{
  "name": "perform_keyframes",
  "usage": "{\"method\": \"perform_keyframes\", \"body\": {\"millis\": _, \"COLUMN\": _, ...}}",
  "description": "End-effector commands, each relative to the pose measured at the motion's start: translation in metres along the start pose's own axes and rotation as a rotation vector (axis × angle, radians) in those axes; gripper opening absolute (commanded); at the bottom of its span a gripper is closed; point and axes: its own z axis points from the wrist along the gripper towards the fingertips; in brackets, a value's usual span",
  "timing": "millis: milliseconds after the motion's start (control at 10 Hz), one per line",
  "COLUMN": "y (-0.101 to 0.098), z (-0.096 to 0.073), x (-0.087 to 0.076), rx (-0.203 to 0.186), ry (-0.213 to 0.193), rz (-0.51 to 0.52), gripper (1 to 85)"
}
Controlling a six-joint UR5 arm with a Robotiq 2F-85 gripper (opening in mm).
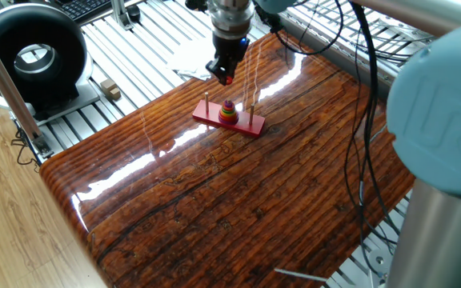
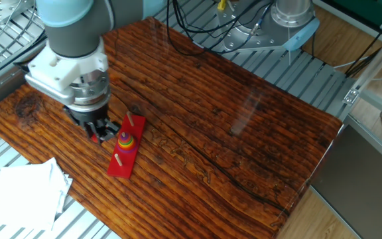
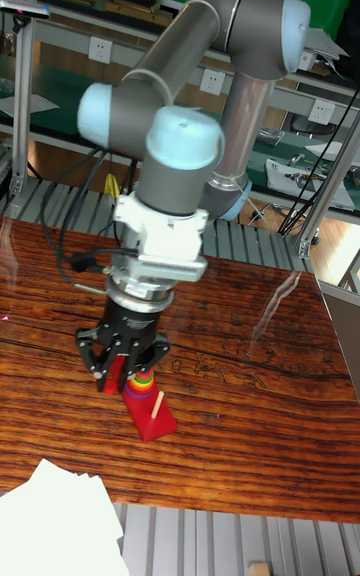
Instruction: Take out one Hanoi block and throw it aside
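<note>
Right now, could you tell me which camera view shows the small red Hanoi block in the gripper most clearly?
The tall fixed view is best: the Hanoi block shows plainly between the fingers. In another fixed view it shows as a red spot between the fingertips of the gripper, against the table. In the other fixed view it is a partly hidden red bit.
</note>
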Motion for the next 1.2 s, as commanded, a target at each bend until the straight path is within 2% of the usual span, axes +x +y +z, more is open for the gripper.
{"method": "perform_keyframes", "body": {"millis": 0, "y": -0.011, "z": 0.019, "x": 0.013, "rx": -0.039, "ry": -0.013, "rz": -0.03, "gripper": 6.3}}
{"method": "perform_keyframes", "body": {"millis": 200, "y": -0.014, "z": 0.028, "x": 0.034, "rx": -0.042, "ry": 0.031, "rz": -0.044, "gripper": 7.0}}
{"method": "perform_keyframes", "body": {"millis": 400, "y": -0.019, "z": 0.04, "x": 0.037, "rx": -0.024, "ry": 0.029, "rz": -0.04, "gripper": 7.0}}
{"method": "perform_keyframes", "body": {"millis": 600, "y": -0.021, "z": 0.041, "x": 0.044, "rx": -0.016, "ry": 0.049, "rz": -0.026, "gripper": 7.0}}
{"method": "perform_keyframes", "body": {"millis": 1100, "y": -0.015, "z": 0.044, "x": 0.048, "rx": -0.044, "ry": 0.057, "rz": -0.043, "gripper": 8.7}}
